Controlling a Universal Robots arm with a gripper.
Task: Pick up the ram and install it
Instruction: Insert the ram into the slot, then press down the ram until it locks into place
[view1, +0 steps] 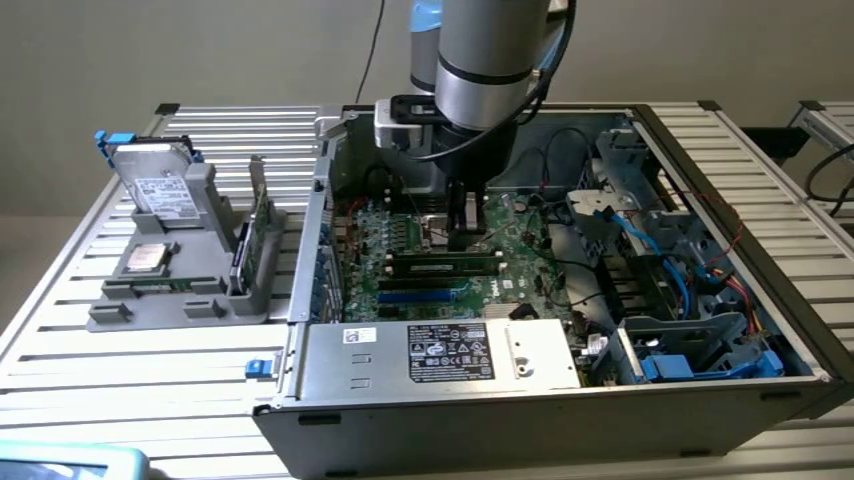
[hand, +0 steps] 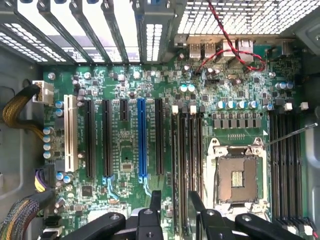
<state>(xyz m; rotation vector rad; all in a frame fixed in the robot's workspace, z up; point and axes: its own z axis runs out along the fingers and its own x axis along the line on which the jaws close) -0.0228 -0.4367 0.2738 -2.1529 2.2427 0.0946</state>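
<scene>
We see the ram (view1: 447, 267) standing on its long edge in a slot on the green motherboard (view1: 514, 225). Its dark chips and small pale label face us in the exterior view. We cannot tell if it is pushed all the way down. The end effector (view1: 467, 238) hangs right by it, just behind it in that view. Its two black fingers (hand: 156, 200) are partly open and hold nothing. In the wrist view we look down past them onto long black slots (hand: 187, 150), one blue slot (hand: 141, 137) and a square silver socket (hand: 237, 175).

The motherboard lies inside an open grey computer case (view1: 534, 430). A silver box (view1: 454, 355) with a white label sits at the near side of the case. Blue and black wires (view1: 674, 260) run along the exterior view's right.

The case rests on a bench (view1: 80, 345) made of shiny metal slats. On the bench, at the exterior view's left, stands a grey holder (view1: 174, 310) with a boxy grey drive (view1: 158, 185) leaning up in it. Behind it all is a plain pale wall (view1: 200, 50). A second bench (view1: 827, 120) with slats shows at the exterior view's far right.
</scene>
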